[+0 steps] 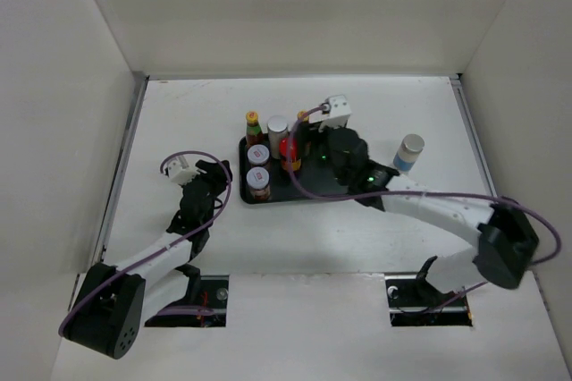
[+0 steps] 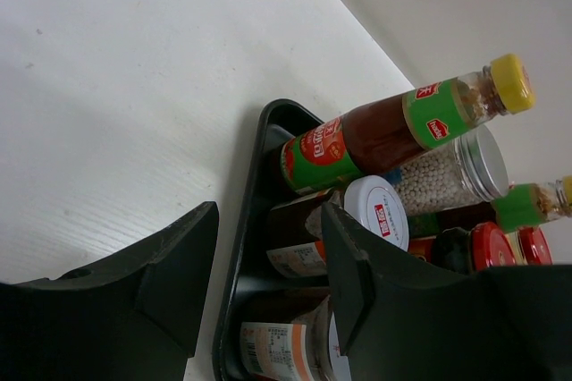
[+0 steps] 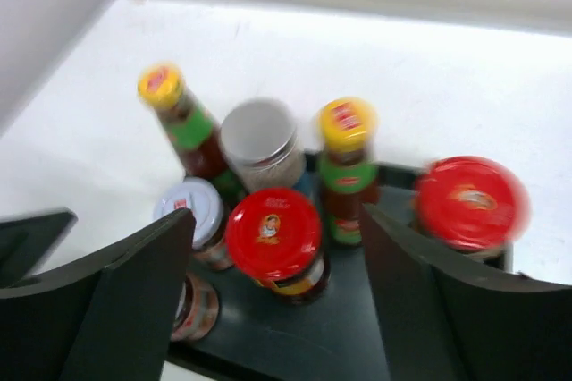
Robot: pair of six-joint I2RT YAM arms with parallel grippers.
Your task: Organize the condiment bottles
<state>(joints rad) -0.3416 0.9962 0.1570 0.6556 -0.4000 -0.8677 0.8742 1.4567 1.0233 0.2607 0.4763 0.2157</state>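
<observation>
No legible text on bottle labels

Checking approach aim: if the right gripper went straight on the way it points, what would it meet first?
Most likely the red-lidded jar on the dark tray: it sits centred between the right gripper's open fingers in the wrist view. How far off, I cannot tell.

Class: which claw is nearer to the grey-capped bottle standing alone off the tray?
Right. The right claw hangs over the tray, just left of the grey-capped bottle; the left claw sits beyond the tray's left side.
</observation>
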